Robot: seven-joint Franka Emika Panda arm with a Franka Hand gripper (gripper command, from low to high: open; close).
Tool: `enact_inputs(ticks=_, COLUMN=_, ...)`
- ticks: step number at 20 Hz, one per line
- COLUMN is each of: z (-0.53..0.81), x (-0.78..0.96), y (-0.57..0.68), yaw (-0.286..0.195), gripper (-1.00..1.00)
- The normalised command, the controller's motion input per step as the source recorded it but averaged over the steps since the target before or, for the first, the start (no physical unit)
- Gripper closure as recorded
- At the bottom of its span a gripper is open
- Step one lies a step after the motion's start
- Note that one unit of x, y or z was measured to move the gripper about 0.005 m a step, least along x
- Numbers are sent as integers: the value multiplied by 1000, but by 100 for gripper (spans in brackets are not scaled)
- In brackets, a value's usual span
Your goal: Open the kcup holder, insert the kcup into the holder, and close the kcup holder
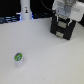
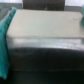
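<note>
The kcup (image 1: 18,58), a small white pod with a green and blue lid, stands alone on the white table toward the exterior view's left front. The black boxy kcup holder (image 1: 62,29) sits at the back on the exterior view's right. My gripper (image 1: 64,18) hangs right over the holder's top, far from the kcup. Its fingers are too small and blurred to show a gap. The wrist view is filled by the holder's flat top (image 2: 45,27) and its dark front (image 2: 45,62); my fingers show at its left and right edges. No drawer tray is seen sliding out.
A tall white bottle-shaped object (image 1: 25,11) stands at the back on the exterior view's left, beside dark items along the table's rear edge. The teal shapes at the wrist view's edges are my gripper's fingers.
</note>
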Motion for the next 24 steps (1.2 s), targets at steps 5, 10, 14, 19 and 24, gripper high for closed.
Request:
enact_inputs(ticks=5, z=92, x=544, y=-85, yaw=-33, gripper=100)
enact_inputs(ticks=10, z=234, x=851, y=-167, yaw=-47, gripper=100)
enact_inputs(ticks=14, z=217, x=941, y=-190, yaw=-34, gripper=100)
enact_inputs(ticks=19, z=36, x=990, y=-251, yaw=-34, gripper=100)
enact_inputs(ticks=24, z=142, x=995, y=-254, yaw=-28, gripper=100)
